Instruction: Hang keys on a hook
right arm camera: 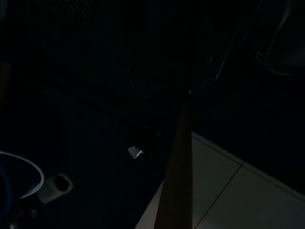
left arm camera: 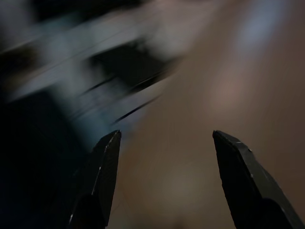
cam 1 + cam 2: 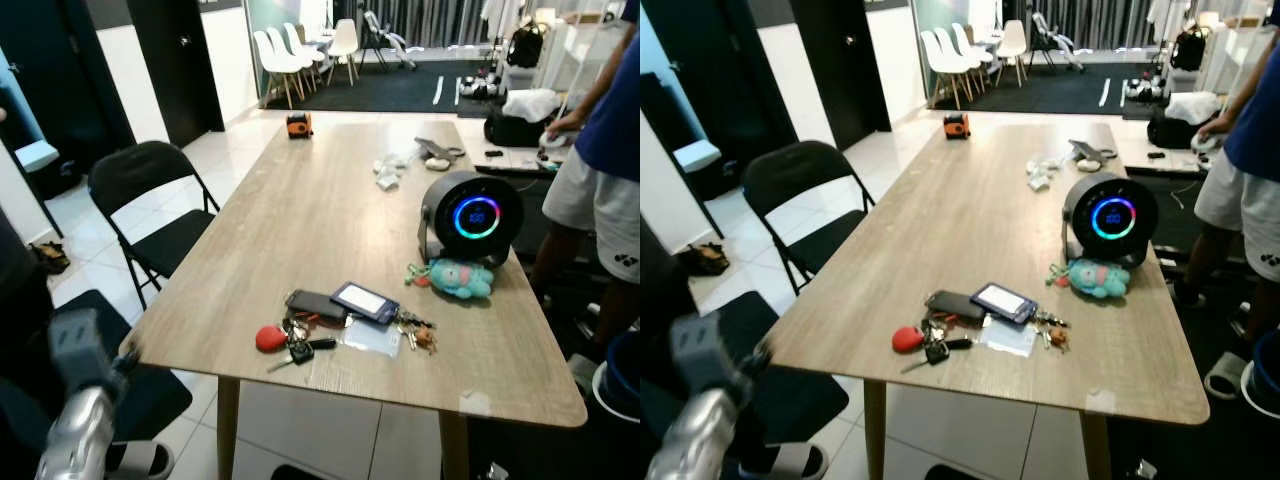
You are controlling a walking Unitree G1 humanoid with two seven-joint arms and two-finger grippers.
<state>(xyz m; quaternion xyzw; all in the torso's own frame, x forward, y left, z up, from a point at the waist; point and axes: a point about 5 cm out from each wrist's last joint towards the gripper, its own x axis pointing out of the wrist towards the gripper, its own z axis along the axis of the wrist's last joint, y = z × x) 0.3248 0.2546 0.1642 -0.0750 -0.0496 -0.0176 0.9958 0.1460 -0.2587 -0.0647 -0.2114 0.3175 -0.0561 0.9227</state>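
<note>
Lying on the wooden surface [image 3: 300,215] near its front edge: keys [image 3: 292,345] with red fob, just beside a dark phone [image 3: 316,304] and a card holder [image 3: 365,301]. Behind these: round speaker [image 3: 470,217], teal plush toy [image 3: 459,277]. Left gripper [image 2: 164,179], fingers apart, holds nothing. Right gripper: cannot tell. Folding chair [image 3: 150,205] left of surface; person [image 3: 600,160] right.

Phone [image 3: 316,304] and card holder [image 3: 365,301] crowd the keys [image 3: 297,345].
</note>
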